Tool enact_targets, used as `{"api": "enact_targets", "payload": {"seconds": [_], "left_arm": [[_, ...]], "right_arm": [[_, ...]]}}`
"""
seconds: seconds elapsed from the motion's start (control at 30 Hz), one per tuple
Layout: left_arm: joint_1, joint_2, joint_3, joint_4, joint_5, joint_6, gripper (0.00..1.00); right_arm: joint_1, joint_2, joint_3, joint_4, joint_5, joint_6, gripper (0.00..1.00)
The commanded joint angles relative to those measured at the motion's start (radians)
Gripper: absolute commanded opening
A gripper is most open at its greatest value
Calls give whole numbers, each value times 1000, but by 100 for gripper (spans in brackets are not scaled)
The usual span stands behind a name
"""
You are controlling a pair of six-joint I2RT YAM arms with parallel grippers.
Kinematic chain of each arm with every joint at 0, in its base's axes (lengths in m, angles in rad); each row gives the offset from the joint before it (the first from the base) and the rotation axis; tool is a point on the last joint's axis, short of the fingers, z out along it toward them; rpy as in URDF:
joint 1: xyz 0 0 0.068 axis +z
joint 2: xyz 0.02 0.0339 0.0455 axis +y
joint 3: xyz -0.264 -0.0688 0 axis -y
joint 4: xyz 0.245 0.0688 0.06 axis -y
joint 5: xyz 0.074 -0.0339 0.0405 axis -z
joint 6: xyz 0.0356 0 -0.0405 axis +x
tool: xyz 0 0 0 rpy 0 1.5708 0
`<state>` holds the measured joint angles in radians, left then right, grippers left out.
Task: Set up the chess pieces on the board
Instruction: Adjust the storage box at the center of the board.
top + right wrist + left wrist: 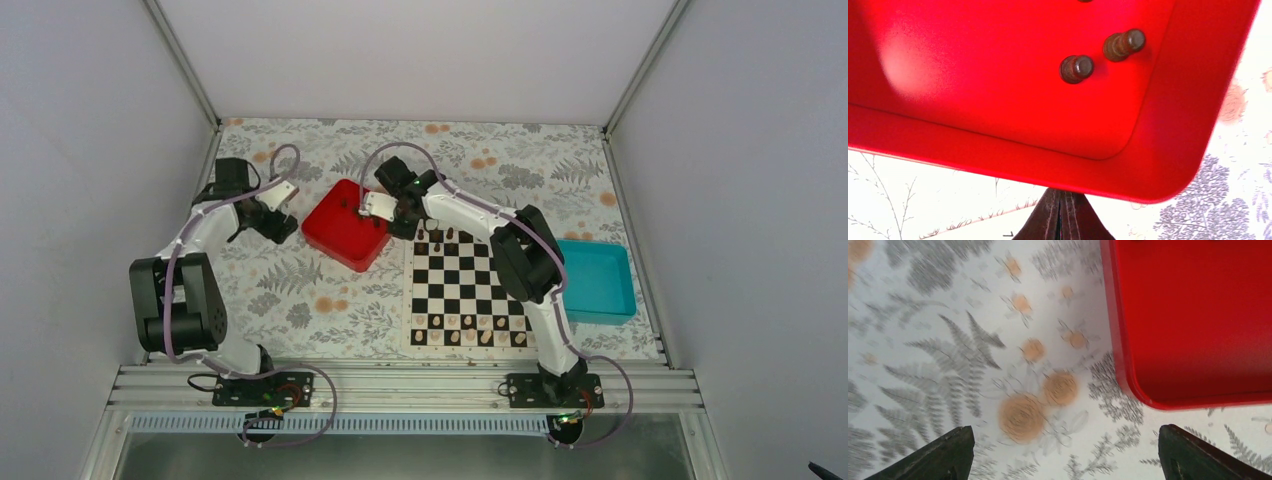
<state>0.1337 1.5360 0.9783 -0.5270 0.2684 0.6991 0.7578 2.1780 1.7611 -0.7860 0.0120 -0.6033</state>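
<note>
Dark fingertips of the left hand stand wide apart with nothing between them, hovering over the flowered surface just left of the red tray. Inside that tray two dark chess pieces sit near one corner, apparently upright, though the angle makes that hard to judge. Just outside the tray's rim hangs the right hand, pressed fully shut and empty. Further right, the board carries a few dark pieces on its far row and pale pieces along its near side, with a teal tray beyond. Shifting the red tray looks like the step in hand: the right hand stays shut at its outer side while the left hand comes to the other side.
</note>
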Motion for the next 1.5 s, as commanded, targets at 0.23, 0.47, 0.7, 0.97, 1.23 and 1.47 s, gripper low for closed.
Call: {"api": "enact_targets", "payload": {"seconds": [0.23, 0.47, 0.7, 0.97, 1.23, 1.47], "left_arm": [[-28, 153, 316, -105, 74, -23, 92], [-101, 263, 355, -89, 77, -45, 91], [-105, 327, 334, -54, -9, -73, 91], [-105, 305, 245, -35, -67, -59, 88], [-118, 199, 98, -52, -73, -2, 85], [-130, 72, -3, -95, -41, 21, 85]], "right_arm": [[-2, 41, 112, -8, -41, -6, 4], [-2, 53, 112, -5, -37, 2, 4], [-2, 68, 116, 3, -41, 11, 4], [-2, 91, 138, 4, -32, 14, 4], [-1, 80, 126, 0, -30, 14, 4], [0, 34, 89, -30, -51, 10, 5]]}}
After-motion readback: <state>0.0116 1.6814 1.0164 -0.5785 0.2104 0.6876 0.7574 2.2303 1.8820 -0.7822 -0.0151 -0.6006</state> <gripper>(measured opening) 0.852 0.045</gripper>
